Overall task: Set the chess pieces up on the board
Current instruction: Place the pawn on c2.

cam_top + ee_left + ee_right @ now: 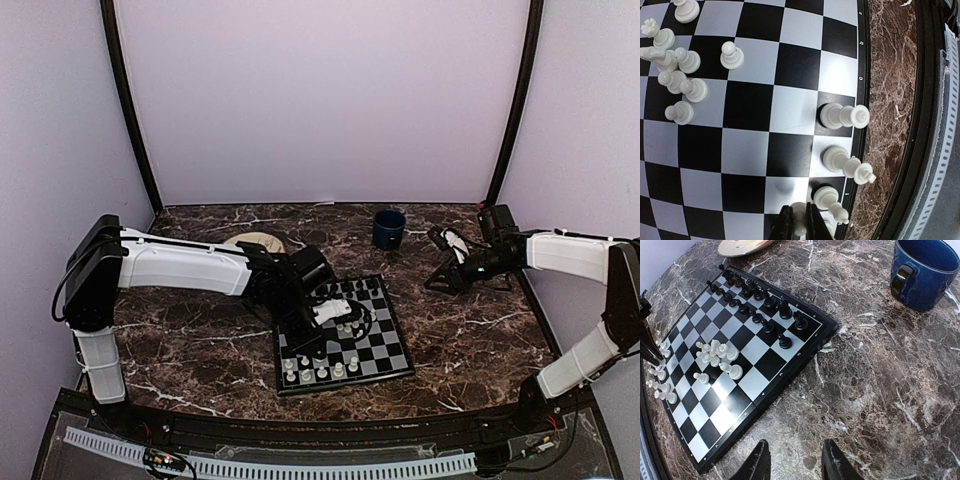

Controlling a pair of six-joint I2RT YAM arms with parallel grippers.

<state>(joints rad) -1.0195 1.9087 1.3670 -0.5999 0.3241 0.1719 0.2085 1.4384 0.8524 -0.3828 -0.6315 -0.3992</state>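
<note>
Cream-white plastic, by the look of it: the chessman [799,222] pinched in the left gripper [800,212] is tiny, light and rigid, with a smooth turned body that I judge slippery. The jaws are clamped on it over the second row in from the board's [862,60] edge, though I cannot tell how high on its body they bite. I would take such pieces low on the stem, just above the flared base, so they hang upright and cannot pivot; a nudge would tip one.

Just ahead of the fingers, three white pieces [837,159] stand in line along the rim, leaving little room. Farther ahead and to the left sits a loose white cluster [680,75].

The right gripper [795,455] hangs with fingers apart, holding nothing, over the marble table [880,390] just off the board's corner. The black pieces [755,300] stand well beyond it.
</note>
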